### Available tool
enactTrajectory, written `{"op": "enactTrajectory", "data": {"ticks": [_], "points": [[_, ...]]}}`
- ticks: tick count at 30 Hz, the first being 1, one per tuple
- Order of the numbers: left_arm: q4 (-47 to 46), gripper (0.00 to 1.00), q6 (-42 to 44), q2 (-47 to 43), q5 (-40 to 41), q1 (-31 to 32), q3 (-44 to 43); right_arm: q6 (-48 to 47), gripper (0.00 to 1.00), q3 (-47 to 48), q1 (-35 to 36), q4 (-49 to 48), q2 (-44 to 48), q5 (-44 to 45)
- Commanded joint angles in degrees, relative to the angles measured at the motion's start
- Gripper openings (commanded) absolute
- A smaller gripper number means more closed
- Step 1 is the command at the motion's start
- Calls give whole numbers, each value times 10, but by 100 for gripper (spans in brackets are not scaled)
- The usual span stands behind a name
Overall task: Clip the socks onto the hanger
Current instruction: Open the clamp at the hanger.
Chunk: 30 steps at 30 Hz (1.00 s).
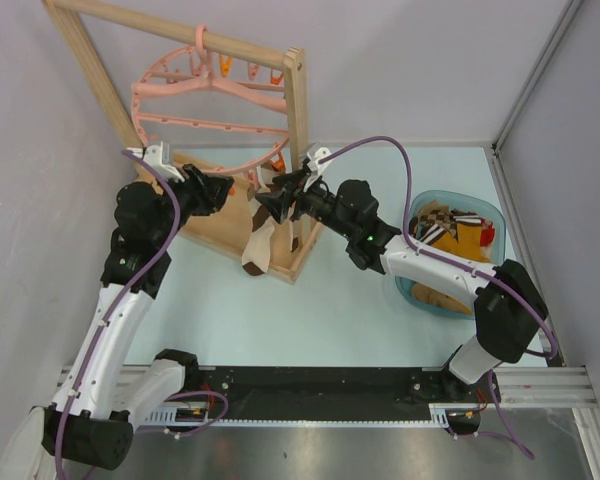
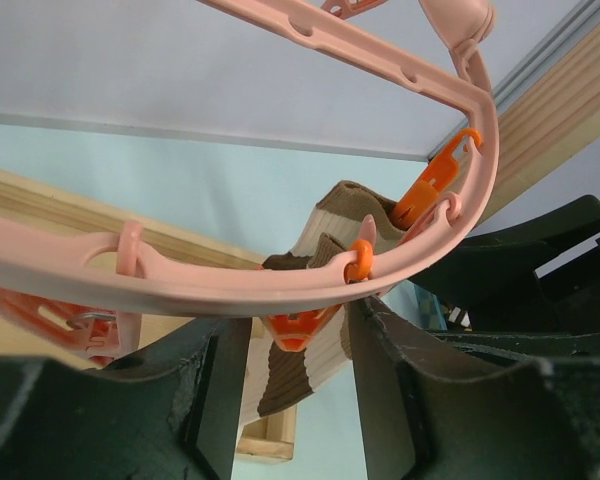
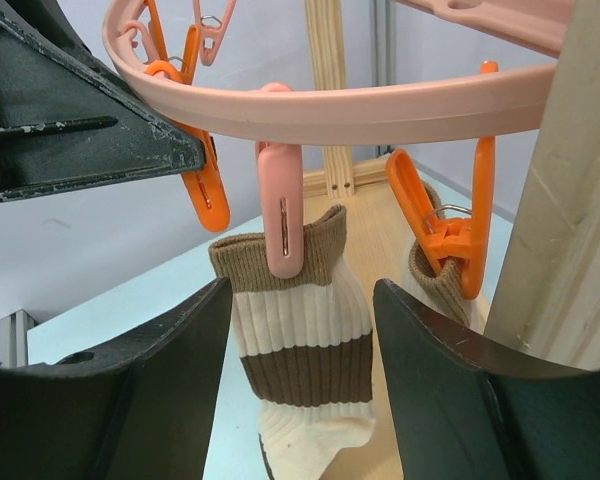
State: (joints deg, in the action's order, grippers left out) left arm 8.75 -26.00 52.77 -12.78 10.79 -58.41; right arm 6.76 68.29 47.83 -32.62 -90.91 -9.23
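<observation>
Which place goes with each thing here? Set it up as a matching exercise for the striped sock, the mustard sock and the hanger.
Things:
1. striped sock
2. mustard sock
3. hanger

Places:
a. hung on the wooden bar
b. lying in the blue tub
c. held at its cuff by a pink clip

Pairs: 1-c, 2-b, 3-a

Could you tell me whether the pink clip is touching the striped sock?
Touching. The right wrist view shows the pink clip clamped on the striped sock at its cuff.
</observation>
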Motion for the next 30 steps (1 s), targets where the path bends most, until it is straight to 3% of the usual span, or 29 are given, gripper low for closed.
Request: {"op": "enactTrajectory", "data": {"ticks": [1,12,20,25,30], "points": [[-1,47,20,4,29,10,-37,-10,64,1,3,-11,26,11],[24,36,34,11,60,25,-54,-11,64,-1,4,-6,28,10],[28,14,39,11,70,33,-52,-19,64,-25,9,39,67,28],[35,0,46,8,88,37,-51,-36,64,-33,9,167,124,88],[43,0,50,8,119,49,-50,-27,66,-34,-19,367,207,219]]}}
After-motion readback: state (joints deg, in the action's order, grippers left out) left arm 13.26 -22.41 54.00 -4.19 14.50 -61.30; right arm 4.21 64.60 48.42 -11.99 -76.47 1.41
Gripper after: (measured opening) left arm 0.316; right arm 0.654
